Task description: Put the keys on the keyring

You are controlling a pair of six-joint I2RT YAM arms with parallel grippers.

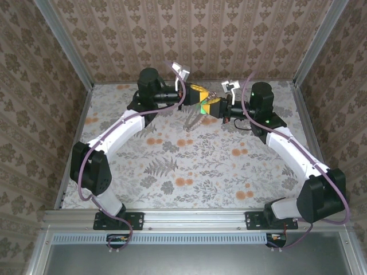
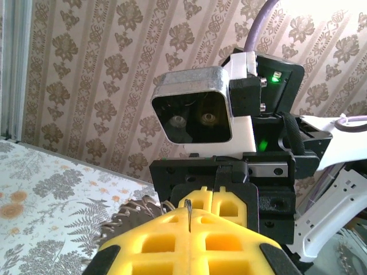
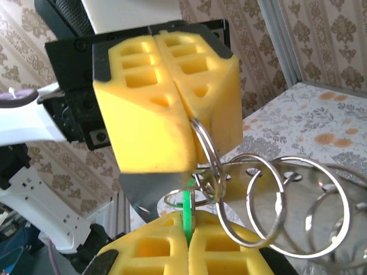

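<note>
Right pincer (image 3: 189, 228) is clenched on the green key (image 3: 187, 207), which is nipped edge-on between its yellow pads and points up at the left pincer (image 3: 188, 146). Left pincer is clamped on the keyring (image 3: 217, 157), a thin silvery wire hoop hanging out of its tips just above the key. Key overlaps the hoop's lower arc, can't tell if it's threaded. Several more silvery rings (image 3: 283, 186) trail off to the right. In the top view, both pincers meet tip to tip above the far middle of the table (image 1: 189, 166), with a bunch of metal rings (image 1: 192, 119) dangling below them.
</note>
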